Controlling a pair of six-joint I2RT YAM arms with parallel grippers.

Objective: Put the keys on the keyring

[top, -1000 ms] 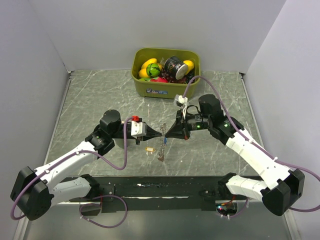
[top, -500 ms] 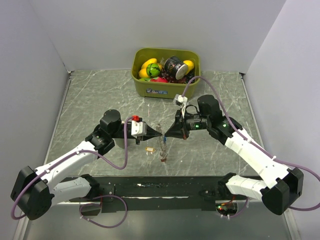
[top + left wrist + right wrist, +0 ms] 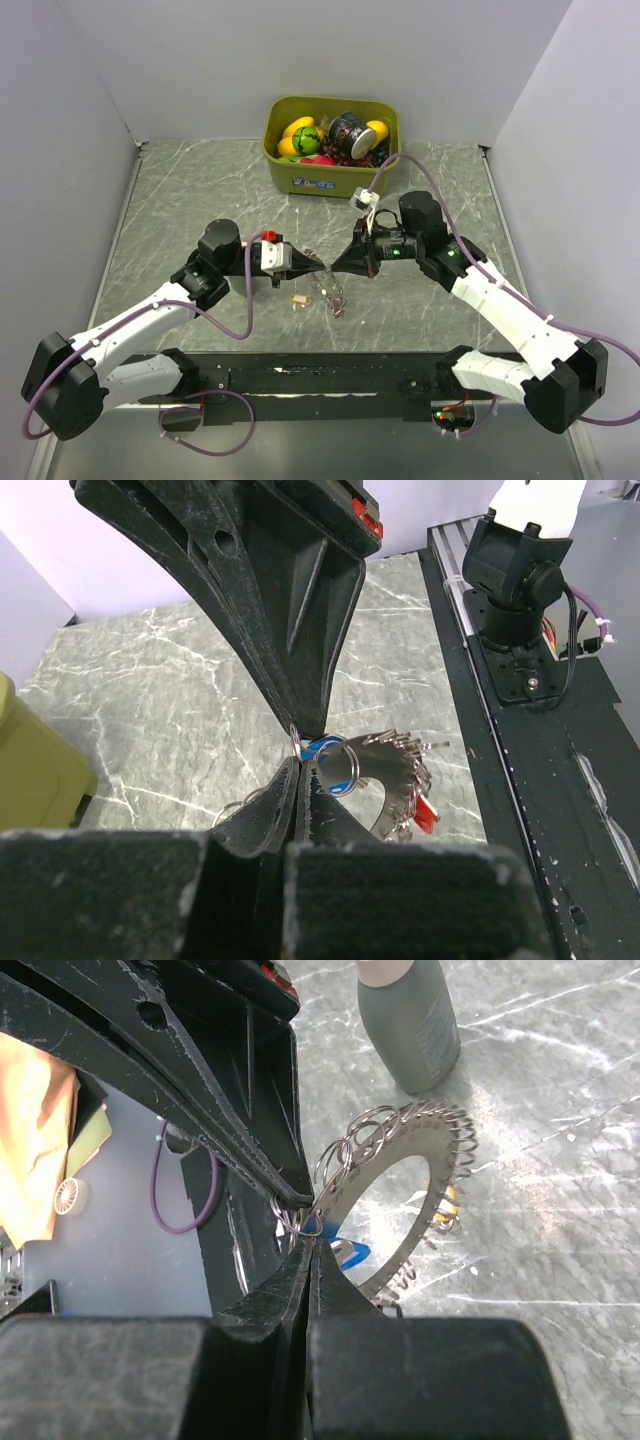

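Mid-frame, left gripper (image 3: 319, 268) and right gripper (image 3: 335, 268) stood tip to tip, both clamped on the keyring (image 3: 395, 770), blue key (image 3: 322, 748) hung at the tips.

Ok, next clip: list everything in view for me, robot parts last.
Table: one, grey marbled.
Bin: one, olive-green, far centre; holds yellow, green and red pieces and a dark can.
Keyring: one, silvery, centre, between the gripper tips.
Blue key: one, at the keyring's rim by the tips.
Red key: one, at the keyring's low edge.
Yellow key: one, on the table left of the keyring.
Left gripper: one, black, shut, tip against the right one.
Right gripper: one, black, shut on the keyring's rim.
Left arm and right arm: white and black, purple cables.
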